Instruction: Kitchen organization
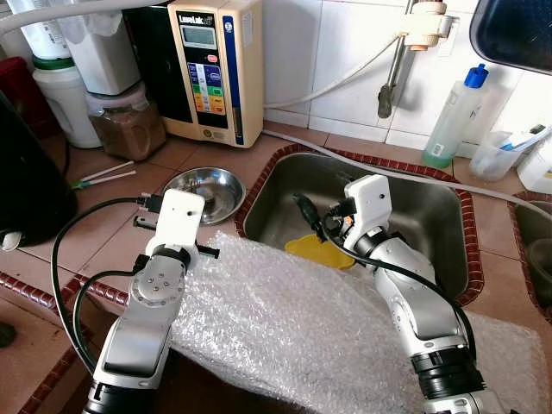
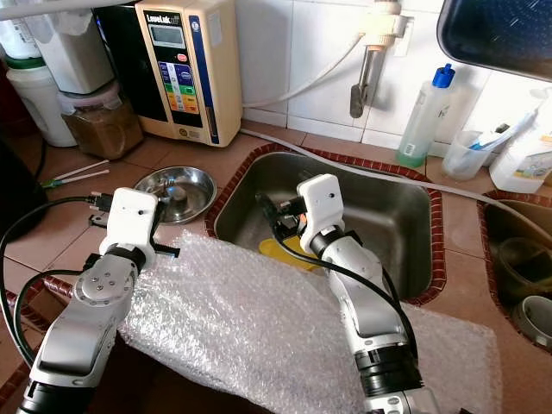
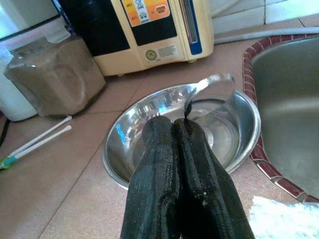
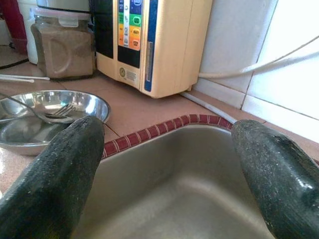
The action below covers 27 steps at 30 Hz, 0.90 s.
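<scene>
Left eye view: reaching with the left hand (image 1: 142,213) toward the steel bowl (image 1: 207,191) on the tiled table (image 1: 103,224), just beside the sink (image 1: 414,216). Holding the right hand (image 1: 309,216) over the sink, above a yellow cloth (image 1: 317,252) lying on its floor. Spreading across the near edge, a sheet of bubble wrap (image 1: 293,328), partly under both arms. Risking a snag: dragging an elbow or cable through the wrap and pulling it into the sink.

Right eye view: showing the same layout, with the water ioniser (image 2: 185,69) and a jar of brown powder (image 2: 103,125) behind the bowl. Risking a knock to the jar if pushing the bowl back.

Left wrist view: pressing the fingers (image 3: 164,164) together, gripping a fork by its handle, just short of the bowl, where the fork's head is. Risking tipping the bowl if nudging its rim with closed fingers.

Right wrist view: spreading the fingers (image 4: 55,174) wide, holding nothing, over the sink's basin.
</scene>
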{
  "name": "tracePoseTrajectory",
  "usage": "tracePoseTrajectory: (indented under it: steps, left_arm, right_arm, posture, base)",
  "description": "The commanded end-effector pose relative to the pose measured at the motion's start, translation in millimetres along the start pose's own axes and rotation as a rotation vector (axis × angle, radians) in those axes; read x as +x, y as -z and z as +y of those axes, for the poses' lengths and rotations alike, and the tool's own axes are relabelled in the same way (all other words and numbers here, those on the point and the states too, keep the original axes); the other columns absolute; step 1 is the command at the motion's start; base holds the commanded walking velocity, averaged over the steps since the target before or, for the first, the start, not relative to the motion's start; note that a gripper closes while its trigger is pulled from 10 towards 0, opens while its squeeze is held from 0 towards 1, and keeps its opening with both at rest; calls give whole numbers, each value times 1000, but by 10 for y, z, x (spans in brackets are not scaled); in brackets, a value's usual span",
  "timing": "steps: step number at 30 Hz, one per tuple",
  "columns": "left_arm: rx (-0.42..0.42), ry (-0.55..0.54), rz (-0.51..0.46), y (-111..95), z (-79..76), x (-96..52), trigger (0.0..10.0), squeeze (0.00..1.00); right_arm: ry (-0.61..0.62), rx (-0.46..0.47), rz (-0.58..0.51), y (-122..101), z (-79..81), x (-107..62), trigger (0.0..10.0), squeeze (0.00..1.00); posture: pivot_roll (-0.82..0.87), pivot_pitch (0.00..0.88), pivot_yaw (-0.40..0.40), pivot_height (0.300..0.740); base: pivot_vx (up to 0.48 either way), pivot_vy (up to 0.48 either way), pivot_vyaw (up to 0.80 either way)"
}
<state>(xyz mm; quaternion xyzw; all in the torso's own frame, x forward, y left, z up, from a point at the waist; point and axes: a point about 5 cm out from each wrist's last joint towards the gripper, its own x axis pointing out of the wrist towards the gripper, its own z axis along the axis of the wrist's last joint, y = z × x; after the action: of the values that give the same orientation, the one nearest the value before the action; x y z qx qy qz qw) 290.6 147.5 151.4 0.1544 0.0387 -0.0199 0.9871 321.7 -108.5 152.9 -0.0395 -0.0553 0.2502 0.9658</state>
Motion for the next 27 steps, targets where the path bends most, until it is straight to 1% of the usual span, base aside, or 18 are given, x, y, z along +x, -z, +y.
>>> tracePoseTrajectory:
  steps: [1,2,3,4,5,6,7,8,9,10,16,17,18,23,27]
  left_arm:
    - [-13,21,32,56,-9,-14,2275,0]
    - [-10,23,41,89,-1,-23,2863,82]
    - [-10,23,41,89,-1,-23,2863,82]
    - [-12,21,50,116,9,-31,3020,525]
    - [-36,16,66,149,21,-40,3294,898]
    - [-32,13,67,158,29,-43,4353,1000]
    - [-27,10,68,167,38,-46,5569,1000]
    - [-25,9,69,175,43,-49,7137,1000]
    - [-24,8,70,183,47,-51,9490,1000]
    - [-22,6,74,202,54,-55,10000,1000]
    - [-23,2,73,258,58,-55,10000,1000]
    - [-29,6,69,266,51,-52,10000,682]
    - [-33,11,70,281,42,-48,10000,0]
    - [-53,25,70,337,8,-31,10000,0]
    - [-59,22,71,359,12,-30,10000,0]
  right_arm:
    - [-3,-3,-6,-13,-1,15,10000,0]
    - [-2,-3,-5,-10,-5,14,10000,0]
    - [-2,-3,-5,-10,-5,14,10000,0]
    - [-1,-3,-4,-6,-8,11,10000,0]
    - [-1,-3,-3,-1,-9,9,10000,0]
    - [-1,-3,-2,1,-10,8,10000,0]
    - [-1,-3,-1,3,-10,8,10000,0]
    - [0,-3,-1,5,-11,8,10000,0]
    - [0,-2,-1,7,-10,8,10000,0]
    - [0,-1,0,10,-8,9,10000,0]
    - [-1,0,1,17,-2,9,10000,0]
    - [-1,0,2,20,-3,7,10000,0]
    - [-1,-1,4,24,-5,5,10000,0]
    - [0,1,5,30,-12,-1,10000,0]
    - [-8,0,4,27,-6,-3,10000,0]
  posture:
    - [90,0,20,740]
    - [90,0,20,740]
    - [90,0,20,740]
    - [92,0,20,740]
    - [92,0,20,740]
    - [92,0,20,740]
    - [92,0,20,740]
    - [92,0,20,740]
    - [95,0,20,740]
    - [95,0,20,740]
    - [94,0,20,740]
    - [93,0,19,740]
    - [93,0,19,740]
    - [88,0,19,740]
    - [88,0,19,740]
  base:
    - [0,0,0]
    - [0,0,0]
    - [0,0,0]
    - [0,0,0]
    - [0,0,0]
    - [0,0,0]
    - [0,0,0]
    - [0,0,0]
    - [0,0,0]
    - [0,0,0]
    - [0,0,0]
    - [0,0,0]
    - [0,0,0]
    - [0,0,0]
    - [0,0,0]
